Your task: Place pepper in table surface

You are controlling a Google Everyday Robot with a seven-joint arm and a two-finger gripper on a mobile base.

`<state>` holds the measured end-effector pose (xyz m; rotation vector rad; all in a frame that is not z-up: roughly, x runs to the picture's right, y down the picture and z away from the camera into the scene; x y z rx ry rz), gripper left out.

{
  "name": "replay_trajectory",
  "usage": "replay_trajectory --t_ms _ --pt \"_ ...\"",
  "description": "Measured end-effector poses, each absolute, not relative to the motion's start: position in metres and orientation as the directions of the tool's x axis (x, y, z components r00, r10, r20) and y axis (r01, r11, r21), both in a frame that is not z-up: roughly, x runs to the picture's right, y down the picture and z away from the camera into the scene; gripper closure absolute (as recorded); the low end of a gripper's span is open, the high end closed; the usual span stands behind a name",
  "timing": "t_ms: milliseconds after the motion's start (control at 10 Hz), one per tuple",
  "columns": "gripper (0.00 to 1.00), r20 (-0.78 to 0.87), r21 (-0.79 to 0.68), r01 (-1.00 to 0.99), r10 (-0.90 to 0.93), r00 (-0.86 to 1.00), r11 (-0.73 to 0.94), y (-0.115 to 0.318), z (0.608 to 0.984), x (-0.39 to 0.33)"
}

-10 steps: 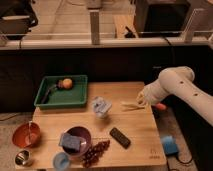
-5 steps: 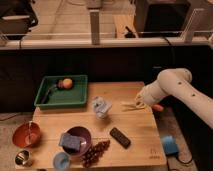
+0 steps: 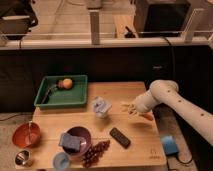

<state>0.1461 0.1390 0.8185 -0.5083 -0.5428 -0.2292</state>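
One closed tool [image 3: 131, 109] beside pepper [image 3: 148, 117], right side of table surface [image 3: 135, 150]

Wooden table surface [image 3: 142, 150], green tray [image 3: 62, 104] at back left, purple bowl [image 3: 84, 134], grapes [image 3: 95, 152], black bar [image 3: 120, 137], tool [image 3: 141, 112] above right edge

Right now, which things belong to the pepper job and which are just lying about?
Job: pepper, beside the shut end effector over the right side of the table surface.
Lying about: green tray, orange fruit, purple bowl, grapes, red bowl, blue sponge.
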Motion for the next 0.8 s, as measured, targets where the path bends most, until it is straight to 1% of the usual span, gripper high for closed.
replay_trajectory --t_ms 200,300,400,600,700,800 --pt "1.00 0.542 -0.465 0.343 -0.044 0.839 0.816 0.154 0.834 0.136" --pt "0.98 0.538 -0.492 0.341 -0.027 0.842 0.801 0.157 0.836 0.134" --pt "0.94 0.538 -0.507 0.337 -0.015 0.843 0.793 0.159 0.838 0.132" --pt "0.73 0.533 -0.542 0.335 0.007 0.846 0.771 0.163 0.841 0.130" --pt "0.61 0.529 -0.560 0.336 0.014 0.849 0.757 0.166 0.843 0.130" --pt "0.53 0.526 -0.572 0.338 0.018 0.850 0.747 0.167 0.845 0.129"
